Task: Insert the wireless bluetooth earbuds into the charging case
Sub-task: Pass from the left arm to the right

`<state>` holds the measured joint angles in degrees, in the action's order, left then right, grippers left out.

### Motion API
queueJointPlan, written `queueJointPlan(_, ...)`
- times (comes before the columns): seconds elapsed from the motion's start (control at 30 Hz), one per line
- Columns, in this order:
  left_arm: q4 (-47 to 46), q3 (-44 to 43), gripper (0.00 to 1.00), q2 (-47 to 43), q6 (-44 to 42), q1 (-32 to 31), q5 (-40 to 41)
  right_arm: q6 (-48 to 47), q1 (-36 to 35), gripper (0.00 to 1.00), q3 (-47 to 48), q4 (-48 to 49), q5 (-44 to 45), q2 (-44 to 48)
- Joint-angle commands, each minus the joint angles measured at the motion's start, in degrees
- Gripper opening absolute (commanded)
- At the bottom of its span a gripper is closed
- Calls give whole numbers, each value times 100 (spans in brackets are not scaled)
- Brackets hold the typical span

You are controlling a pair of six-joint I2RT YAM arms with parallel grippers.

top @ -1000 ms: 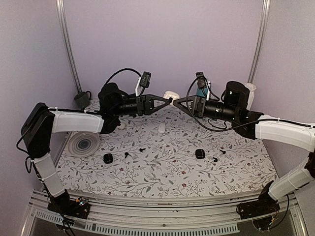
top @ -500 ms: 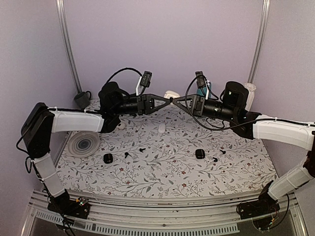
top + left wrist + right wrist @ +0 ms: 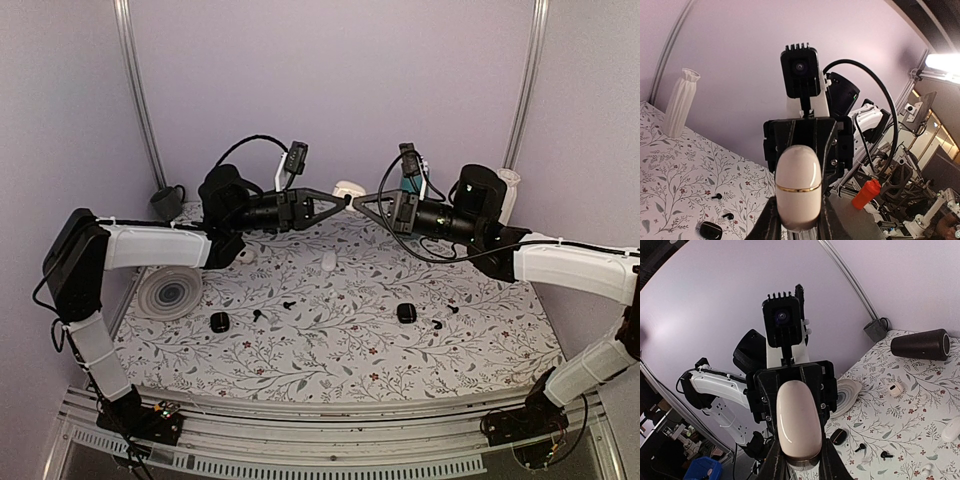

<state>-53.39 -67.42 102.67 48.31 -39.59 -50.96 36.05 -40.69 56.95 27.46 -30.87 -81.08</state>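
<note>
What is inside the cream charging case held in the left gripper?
Nothing inside shows: the charging case is shut, with only a gold seam round it, so its interior is covered. The left gripper grips its near end. A black earbud lies outside, on the table.

Plate (image 3: 170, 293) far L on table (image 3: 330, 350); L case (image 3: 219, 321) beside it; R case (image 3: 405, 312) R of ctr.

Left arm (image 3: 150, 247) and right arm (image 3: 575, 268) reach inward, raised at the far centre; left gripper (image 3: 346, 199) and right gripper (image 3: 356, 203) face tip to tip, fingers (image 3: 765, 223) pinched close.
</note>
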Motion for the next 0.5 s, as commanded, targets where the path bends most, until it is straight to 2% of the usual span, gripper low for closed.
queueJointPlan(0.0,-17,-114,7,25,53,-47,-11,6,-3,5,167,267,-143,-58)
queueJointPlan(0.13,-20,-96,11,40,74,-48,16,40,-4,4,159,295,-152,-64)
queueJointPlan(0.47,25,135,43,-78,-76,16,328,68,8,3,107,279,-13,-5)
